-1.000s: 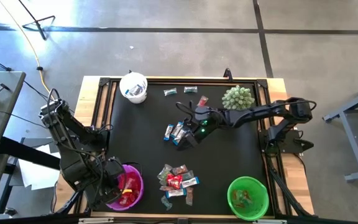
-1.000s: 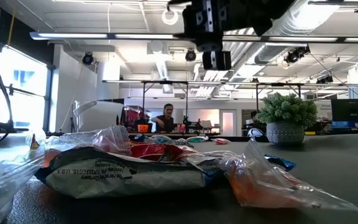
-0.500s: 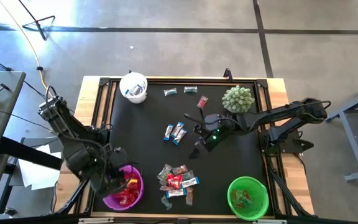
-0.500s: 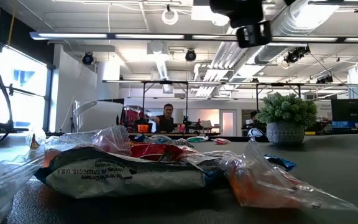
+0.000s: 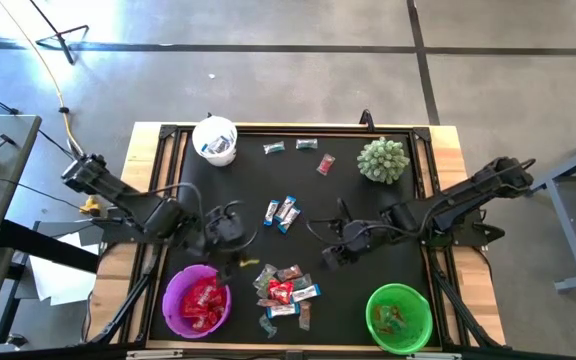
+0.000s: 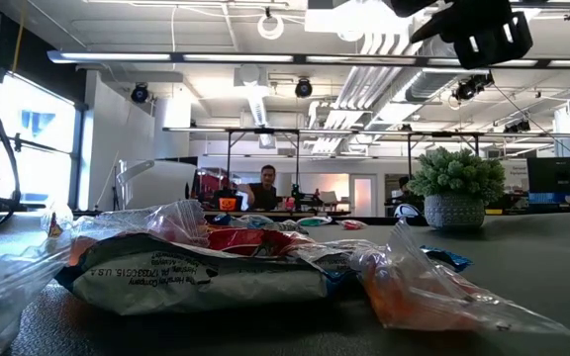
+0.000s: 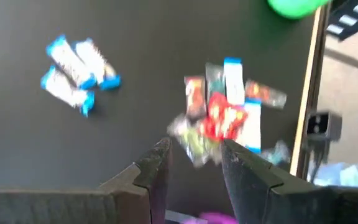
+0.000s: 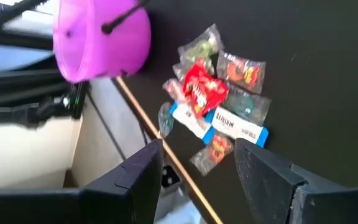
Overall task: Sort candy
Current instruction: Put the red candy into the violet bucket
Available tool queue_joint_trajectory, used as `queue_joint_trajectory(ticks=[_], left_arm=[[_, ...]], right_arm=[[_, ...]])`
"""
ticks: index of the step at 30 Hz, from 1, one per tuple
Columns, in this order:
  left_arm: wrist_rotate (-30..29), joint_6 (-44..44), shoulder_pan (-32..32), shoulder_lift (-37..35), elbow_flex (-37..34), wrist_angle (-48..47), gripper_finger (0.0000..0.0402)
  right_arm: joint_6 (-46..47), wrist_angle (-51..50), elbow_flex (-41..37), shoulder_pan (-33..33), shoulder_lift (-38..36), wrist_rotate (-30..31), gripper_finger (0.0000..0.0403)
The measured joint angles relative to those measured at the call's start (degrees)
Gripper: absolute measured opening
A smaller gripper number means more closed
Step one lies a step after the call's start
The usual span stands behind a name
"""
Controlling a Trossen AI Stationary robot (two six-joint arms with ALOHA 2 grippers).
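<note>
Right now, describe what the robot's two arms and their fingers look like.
Both arms are dark, jointed and slim, with black cables looping beside them. The left gripper and right gripper each end in two dark, blocky, angular fingers. No markings are readable.

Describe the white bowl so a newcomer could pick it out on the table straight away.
Start at the black table in the high view and go to its far left corner. There stands the white bowl, opposite the spiky green plant at the far right. It is the only white one: the purple bowl and green bowl sit along the near edge.
</note>
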Motion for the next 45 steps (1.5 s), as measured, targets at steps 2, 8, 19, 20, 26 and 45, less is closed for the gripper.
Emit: queue_joint_trajectory(ticks=[2,8,19,20,26,45], left_arm=[[0.5,3.7,2.1,0.1,0.0,2.6,0.0127],[4.1,9.4,6.0,2.3,0.0,8.3,0.0127],[6.5,8.5,4.9,15.1,0.0,14.7,0.0127],[6.5,7.4,4.8,16.4,0.0,15.4,0.0127],[6.6,-2.6,4.4,22.9,-0.1,18.1,0.0127],[16.6,-22.7,2.9,25.6,-0.1,23.6,0.0127]], right_arm=[[1.2,0.0,0.0,1.2,0.0,2.3,0.0195],[3.5,0.1,0.0,4.4,0.0,4.0,0.0195],[0.0,-9.8,4.3,8.1,0.0,4.1,0.0195],[-1.1,-13.4,5.8,8.4,0.0,4.1,0.0195],[-7.1,-36.2,17.1,10.6,0.0,7.8,0.0195],[-16.6,-68.6,38.6,16.5,-0.5,19.6,0.0195]])
